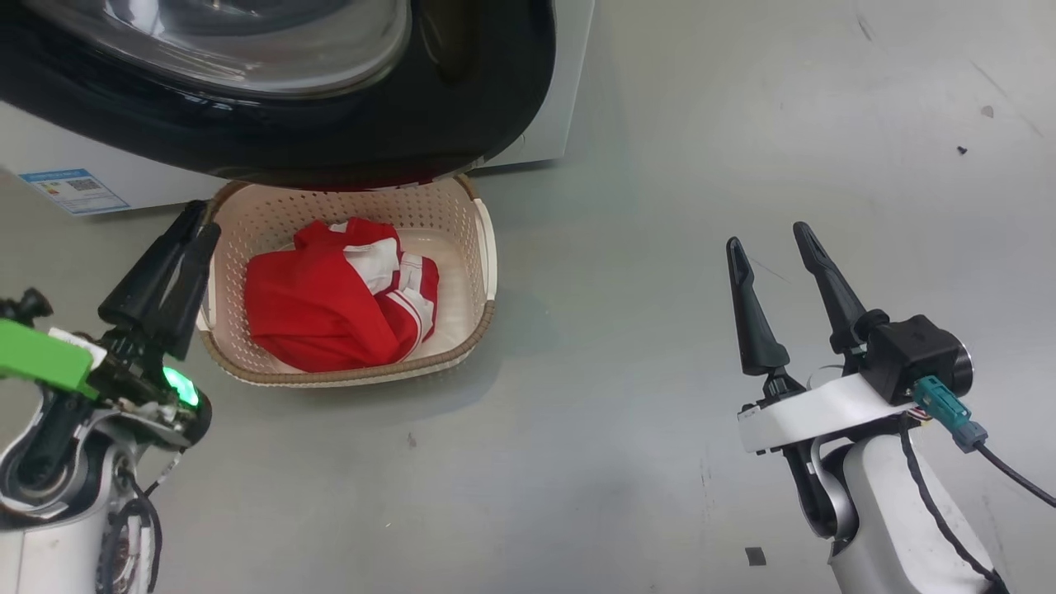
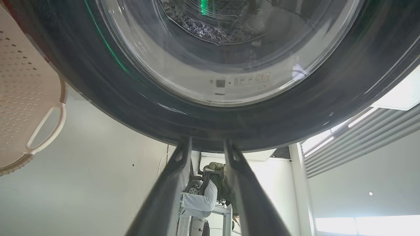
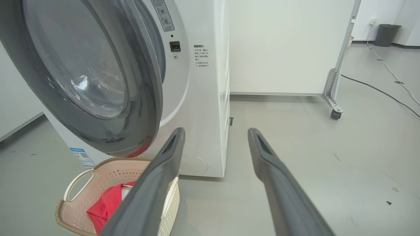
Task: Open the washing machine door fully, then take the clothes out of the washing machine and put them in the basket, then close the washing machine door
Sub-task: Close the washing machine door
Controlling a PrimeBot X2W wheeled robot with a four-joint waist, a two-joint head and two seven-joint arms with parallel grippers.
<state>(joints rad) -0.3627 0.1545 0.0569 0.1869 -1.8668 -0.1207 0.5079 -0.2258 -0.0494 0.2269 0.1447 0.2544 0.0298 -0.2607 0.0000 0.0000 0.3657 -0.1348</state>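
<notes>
Lying in the basket (image 1: 487,272), clothes (image 1: 330,305) sit beside the empty, slightly parted left claw (image 1: 200,221).

Grey floor (image 1: 660,412) under basket (image 1: 487,272) and washing machine (image 3: 203,114)

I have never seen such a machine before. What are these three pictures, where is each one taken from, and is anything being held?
This is a wheeled robot with two arms; each ends in a claw with two long dark fingers. The head picture looks down from the robot's head: the left claw is beside a cream basket on the grey floor, and the right claw is open and holds nothing. The red and white clothes lie in the basket. The other pictures come from cameras on the wrists. The left wrist looks up at the washing machine door, its fingers slightly apart with nothing between them. The right wrist shows the white washing machine with the door swung open above the basket.
</notes>
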